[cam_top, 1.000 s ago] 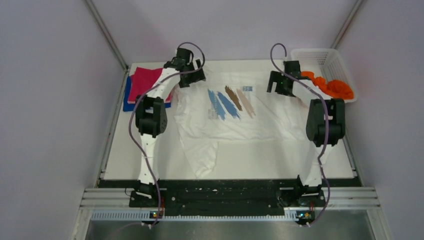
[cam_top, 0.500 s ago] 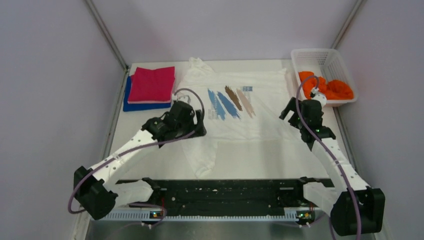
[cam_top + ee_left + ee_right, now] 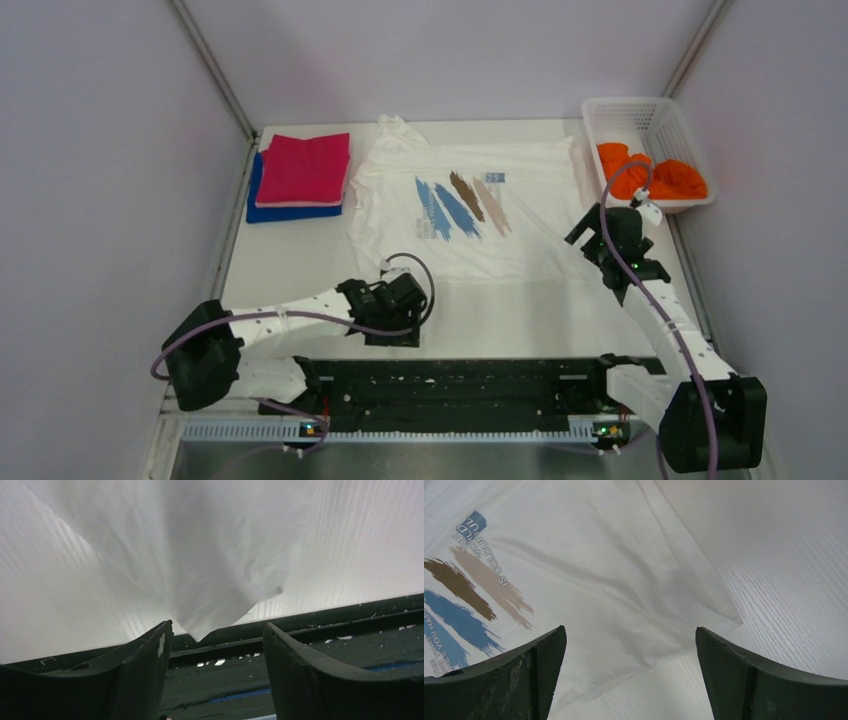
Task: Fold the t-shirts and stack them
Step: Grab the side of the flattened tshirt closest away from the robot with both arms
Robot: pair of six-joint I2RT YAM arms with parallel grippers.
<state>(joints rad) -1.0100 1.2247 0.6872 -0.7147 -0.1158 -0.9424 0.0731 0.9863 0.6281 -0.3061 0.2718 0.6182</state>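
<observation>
A white t-shirt with a blue-and-brown print lies spread on the table. My left gripper is open and low at the near edge. The shirt's near sleeve ends just beyond its fingertips, over the black rail. My right gripper is open and hovers over the shirt's right corner; nothing is between its jaws. A folded magenta shirt lies on a folded blue one at the far left. An orange shirt sits crumpled in the basket.
The white lattice basket stands at the far right corner. A black rail with the arm bases runs along the near edge. Grey walls close in the table on three sides.
My left gripper moved from the shirt's left side down to its sleeve at the near edge. Both arms pulled back from the far edge a second ago. The right gripper barely shifted lately.
</observation>
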